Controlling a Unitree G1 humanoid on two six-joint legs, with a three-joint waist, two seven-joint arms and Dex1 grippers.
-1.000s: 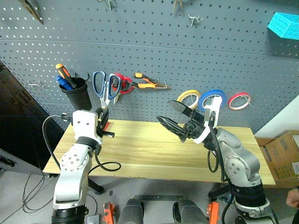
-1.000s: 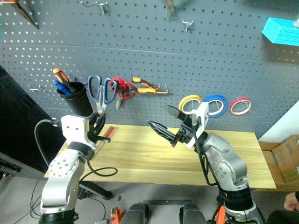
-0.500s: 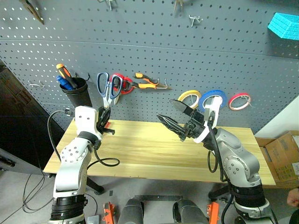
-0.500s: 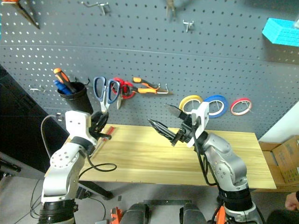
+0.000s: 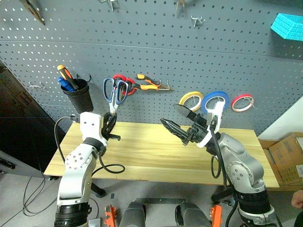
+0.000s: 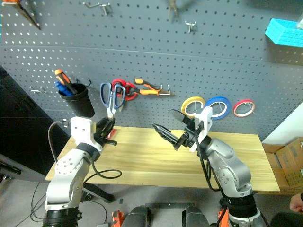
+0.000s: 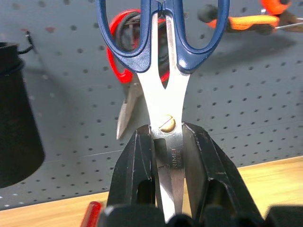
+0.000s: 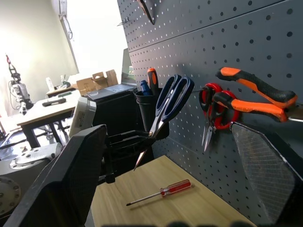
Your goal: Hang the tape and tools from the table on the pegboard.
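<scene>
Steel-bladed, dark blue-handled scissors [image 7: 163, 71] stand upright before your dark grey perforated pegboard [image 5: 151, 56].
Your left gripper [image 7: 166, 161] pinches their blades below the brass pivot; your right gripper [image 5: 176, 118] stands spread, empty.

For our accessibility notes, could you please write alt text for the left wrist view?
The left gripper is shut on the blades of the dark blue-handled scissors, held handles-up before the pegboard. Behind them hang red-handled scissors and orange-and-black pliers; a black cup hangs beside, and the table lies below.
</scene>
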